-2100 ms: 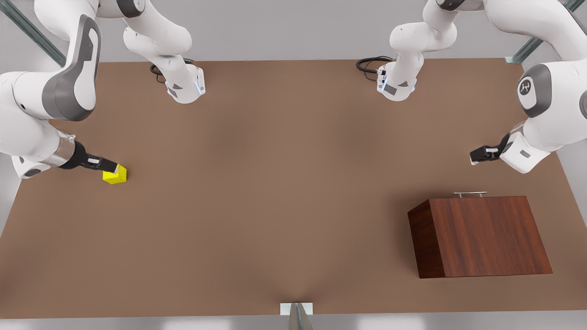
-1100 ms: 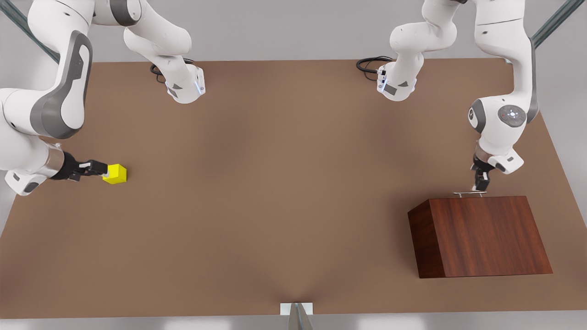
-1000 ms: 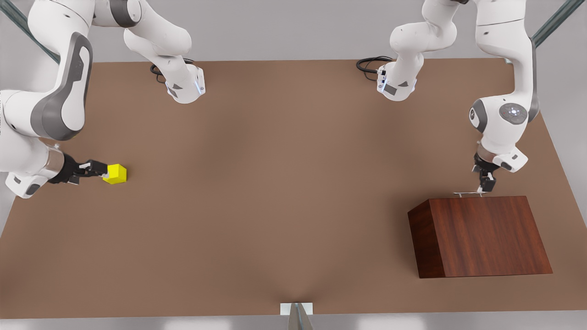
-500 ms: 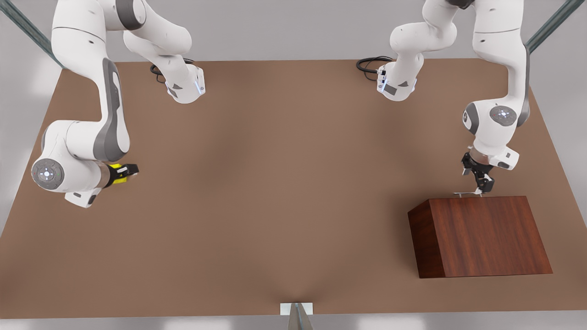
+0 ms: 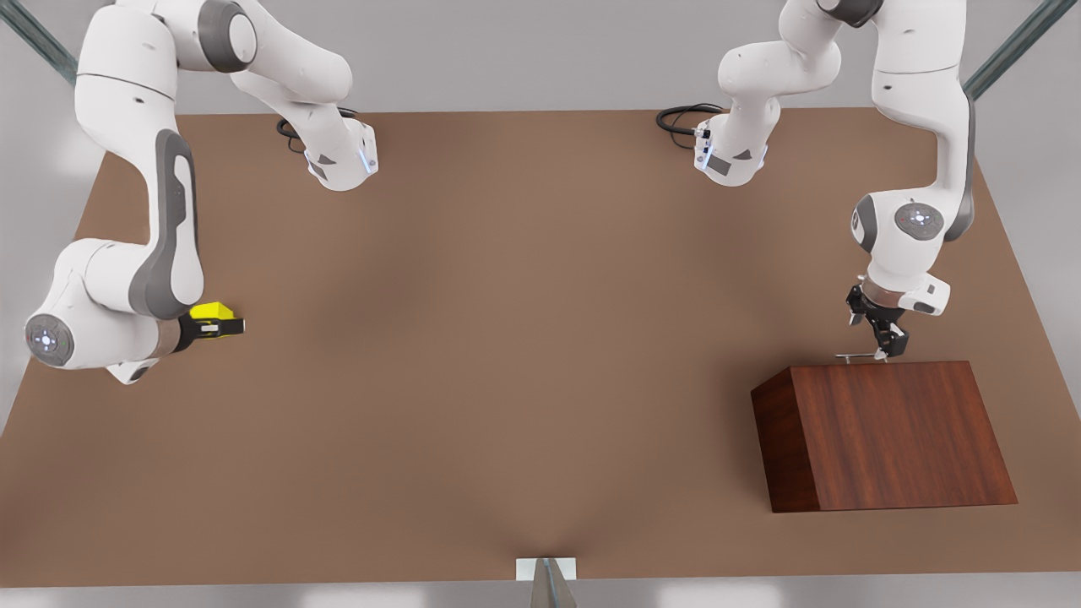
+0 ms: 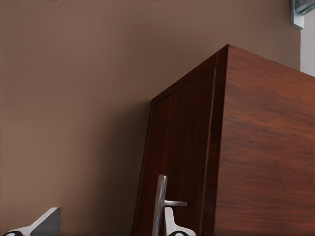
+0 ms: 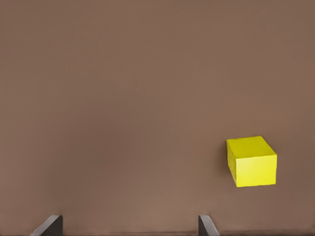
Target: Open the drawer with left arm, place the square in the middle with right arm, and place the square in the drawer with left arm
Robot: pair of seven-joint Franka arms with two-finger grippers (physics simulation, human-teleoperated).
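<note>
The square (image 5: 211, 310) is a small yellow cube on the table at the front view's left. My right gripper (image 5: 226, 325) hovers just in front of it and hides part of it. In the right wrist view the square (image 7: 251, 161) lies outside the open right gripper (image 7: 128, 226), off to one side. The dark wooden box (image 5: 887, 435) stands at the front view's right with its drawer (image 6: 179, 162) shut. My left gripper (image 5: 878, 342) is open at the silver handle (image 5: 861, 356). The handle (image 6: 160, 204) stands between the fingertips (image 6: 47, 222), close to one of them.
Both arm bases (image 5: 338, 160) (image 5: 730, 156) stand at the table's far edge, with black cables beside them. A small white bracket (image 5: 546, 568) sits at the near edge. Bare brown tabletop (image 5: 524, 338) spans the middle between the square and the box.
The right arm has swung round and turned its wrist, so its gripper now covers part of the square. The left gripper came down from beside the box to the drawer handle.
</note>
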